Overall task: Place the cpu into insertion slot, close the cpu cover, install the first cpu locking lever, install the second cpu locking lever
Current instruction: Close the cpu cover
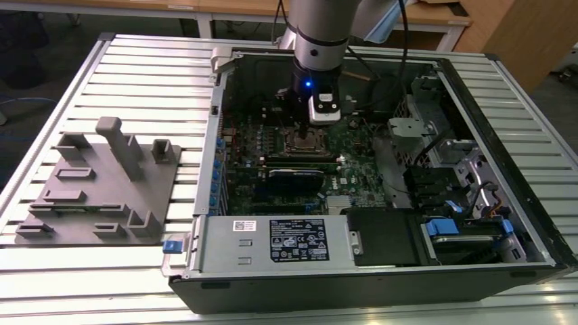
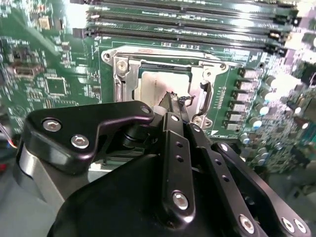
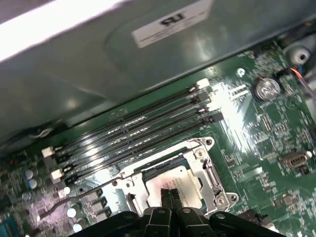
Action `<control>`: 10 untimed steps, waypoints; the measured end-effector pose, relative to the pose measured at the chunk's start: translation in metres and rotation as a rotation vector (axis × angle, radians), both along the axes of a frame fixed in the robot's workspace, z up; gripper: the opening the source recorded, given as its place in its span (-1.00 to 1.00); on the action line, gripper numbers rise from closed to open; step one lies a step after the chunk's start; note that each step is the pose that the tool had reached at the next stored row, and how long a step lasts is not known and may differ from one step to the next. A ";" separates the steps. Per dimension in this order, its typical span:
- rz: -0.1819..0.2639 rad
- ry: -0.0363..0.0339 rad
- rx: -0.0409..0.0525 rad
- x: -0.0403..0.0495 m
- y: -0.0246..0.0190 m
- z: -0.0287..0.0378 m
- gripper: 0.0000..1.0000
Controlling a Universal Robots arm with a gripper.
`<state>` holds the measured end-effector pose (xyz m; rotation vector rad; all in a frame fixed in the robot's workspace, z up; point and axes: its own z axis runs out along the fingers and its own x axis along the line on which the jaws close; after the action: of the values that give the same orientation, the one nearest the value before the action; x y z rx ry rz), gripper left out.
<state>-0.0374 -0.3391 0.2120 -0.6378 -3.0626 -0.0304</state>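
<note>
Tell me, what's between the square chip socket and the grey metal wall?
In the first wrist view, long black memory slots lie side by side between the insertion slot and the grey case wall.

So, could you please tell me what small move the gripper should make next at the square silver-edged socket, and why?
Probably lift slightly and shift toward the thin wire lever: the shut black gripper sits over the silver-grey square cpu, the silver metal frame cover seems to lie flat around it, and that lever looks unlatched.
</note>
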 end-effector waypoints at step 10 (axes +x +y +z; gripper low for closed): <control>0.143 -0.0009 0.0082 0.0000 0.0000 -0.0009 -0.80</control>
<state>-0.0373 -0.3391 0.2111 -0.4164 -3.0981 -0.0416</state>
